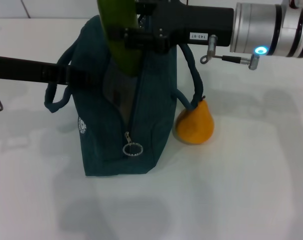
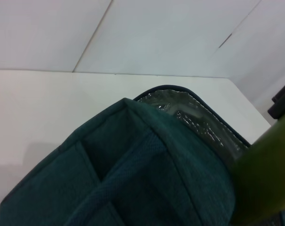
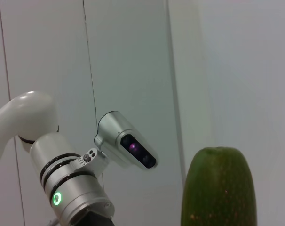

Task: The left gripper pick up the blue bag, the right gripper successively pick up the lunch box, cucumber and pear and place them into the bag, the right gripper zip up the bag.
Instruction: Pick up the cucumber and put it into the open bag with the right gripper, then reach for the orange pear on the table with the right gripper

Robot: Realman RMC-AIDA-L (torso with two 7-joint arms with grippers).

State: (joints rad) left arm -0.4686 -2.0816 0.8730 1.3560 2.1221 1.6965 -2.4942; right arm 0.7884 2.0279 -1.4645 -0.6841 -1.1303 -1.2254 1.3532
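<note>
White table carries the upright blue bag, its open top pierced by a green cucumber standing on end, clamped in the right end effector. Against the bag's right side sits the orange pear. From the bag's left, the left end effector grips the side fabric.

You're looking down on the dark teal bag from close up, its fabric top and a stitched strap filling the lower frame. Its mouth shows a strip of silvery lining, and a green cucumber stands at that opening. Behind lies the white table.
</note>
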